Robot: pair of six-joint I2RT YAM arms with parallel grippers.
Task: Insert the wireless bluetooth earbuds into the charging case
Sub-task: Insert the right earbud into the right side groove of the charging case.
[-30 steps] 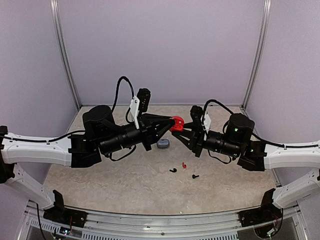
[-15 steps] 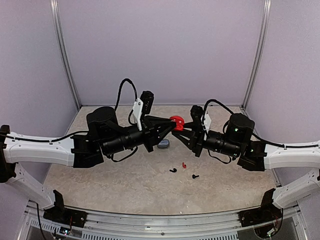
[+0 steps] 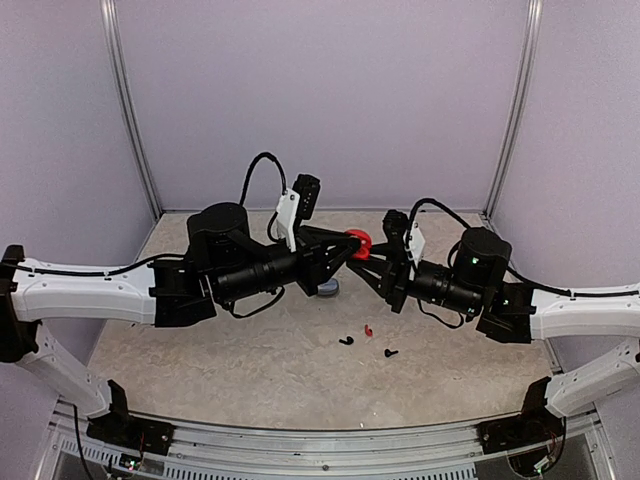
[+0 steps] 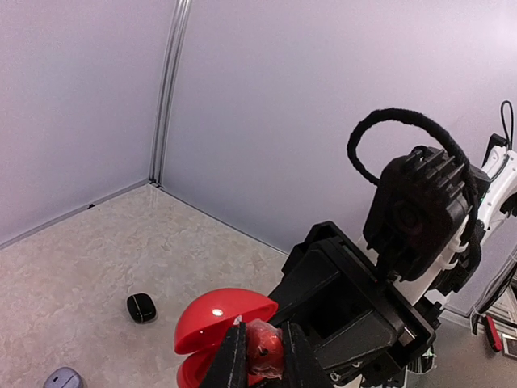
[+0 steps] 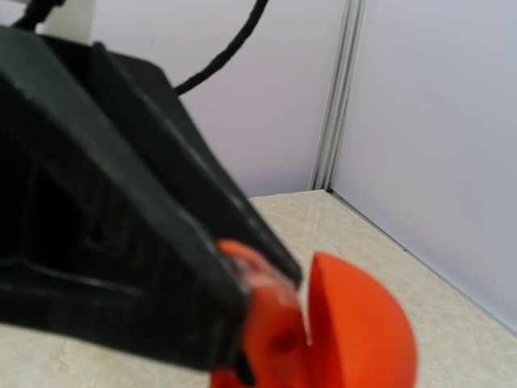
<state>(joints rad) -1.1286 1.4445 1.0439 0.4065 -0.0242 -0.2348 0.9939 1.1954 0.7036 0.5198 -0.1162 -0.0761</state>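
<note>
A red charging case (image 3: pixel 356 239) hangs in mid-air above the table's centre, its lid (image 4: pixel 220 314) hinged open. My right gripper (image 3: pixel 367 254) is shut on it from the right. My left gripper (image 4: pixel 263 333) is shut on a red earbud (image 4: pixel 266 352), and it presses that earbud into the open mouth of the case. The right wrist view shows the red case (image 5: pixel 355 327) with the left gripper's black fingers (image 5: pixel 153 242) against it; my right fingers are hidden there. On the table lie another red earbud (image 3: pixel 368 329) and two black earbuds (image 3: pixel 346 340) (image 3: pixel 390 352).
A grey case (image 3: pixel 327 288) sits on the table under the left gripper and shows again at the bottom edge, grey case (image 4: pixel 63 378). A black case (image 4: pixel 141 307) lies farther back. Lilac walls enclose the table on three sides.
My left arm has pushed rightward, bringing the red earbud against the open case. The right arm has barely moved.
</note>
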